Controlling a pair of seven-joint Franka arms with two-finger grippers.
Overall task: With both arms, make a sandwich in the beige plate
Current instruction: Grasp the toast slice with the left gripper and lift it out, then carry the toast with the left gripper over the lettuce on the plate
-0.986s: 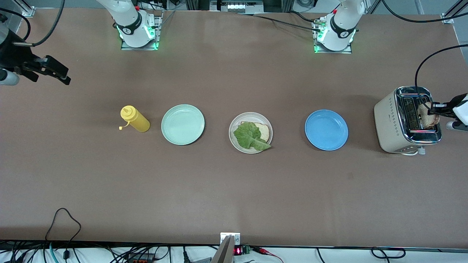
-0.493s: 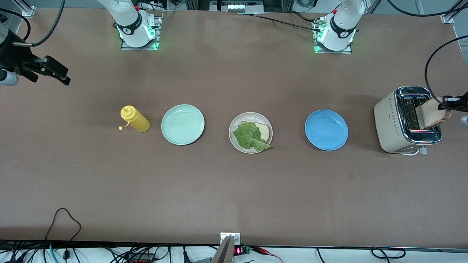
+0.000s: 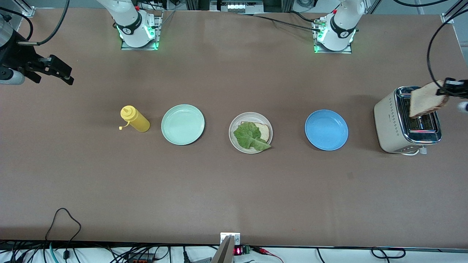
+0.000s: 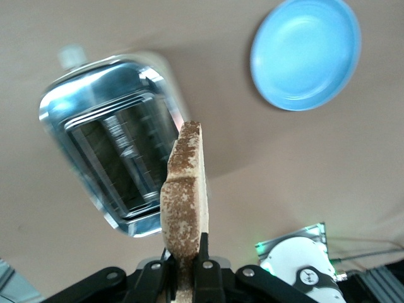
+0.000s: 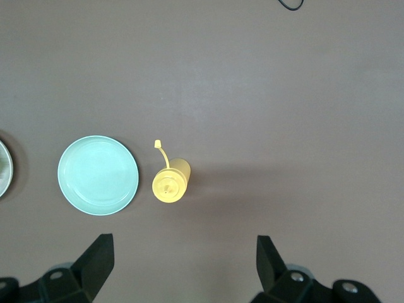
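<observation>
The beige plate [image 3: 237, 122] sits mid-table with a bread slice [image 3: 264, 131] on it and a crinkled green lettuce leaf [image 3: 249, 137] on top of that slice. My left gripper [image 3: 445, 88] is shut on a second bread slice [image 3: 424, 100] and holds it in the air over the toaster [image 3: 387, 122]. In the left wrist view that bread slice [image 4: 184, 196] stands edge-on, pinched between the fingers [image 4: 204, 249] of my left gripper [image 4: 187, 259], above the toaster [image 4: 113, 158]. My right gripper [image 3: 60, 71] waits open, raised at the right arm's end of the table; the right wrist view shows my right gripper [image 5: 183, 252] with nothing in it.
A blue plate [image 3: 326, 130] lies between the beige plate and the toaster. A mint-green plate [image 3: 182, 124] and a yellow squeeze bottle [image 3: 134, 119] stand toward the right arm's end. Cables hang along the table's near edge.
My left gripper has lifted the bread slice up out of the toaster slot; it now hangs over the toaster. The right gripper has shifted only slightly.
</observation>
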